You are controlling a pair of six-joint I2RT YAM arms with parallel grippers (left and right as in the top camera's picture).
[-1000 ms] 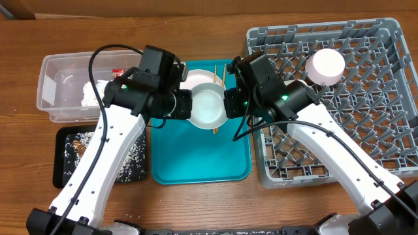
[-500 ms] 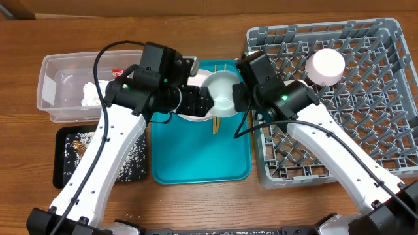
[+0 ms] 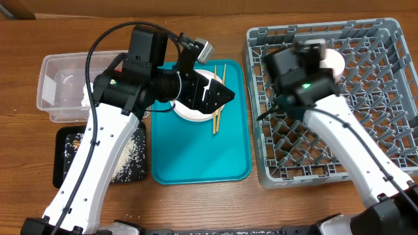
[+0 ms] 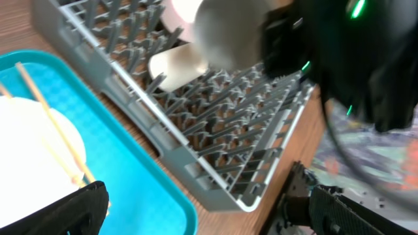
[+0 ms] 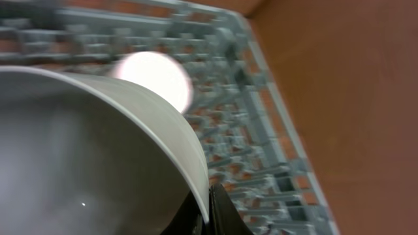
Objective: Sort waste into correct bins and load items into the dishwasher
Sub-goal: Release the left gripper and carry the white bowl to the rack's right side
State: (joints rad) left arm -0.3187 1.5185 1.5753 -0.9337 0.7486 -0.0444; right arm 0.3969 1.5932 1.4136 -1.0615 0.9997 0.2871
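**Q:** What was the right arm holding, and where?

**A:** The right gripper [image 5: 208,207] was clamped on the rim of the white bowl [image 5: 98,150]. It held the bowl tilted above the dish rack [image 3: 366,124], near the pink bowl [image 3: 334,62] already sitting among the pegs. The view was blurred. A rim grip probably left the bowl's body free to drop between pegs.

**Q:** And the left arm?

**A:** The left gripper [image 3: 221,96] hovered over the teal tray [image 3: 196,153], its jaws spread wide and empty. Below it lay the pale pink plate [image 3: 191,112], with the chopsticks [image 3: 217,117] lying across it. It seemed positioned to pick up one of these next.
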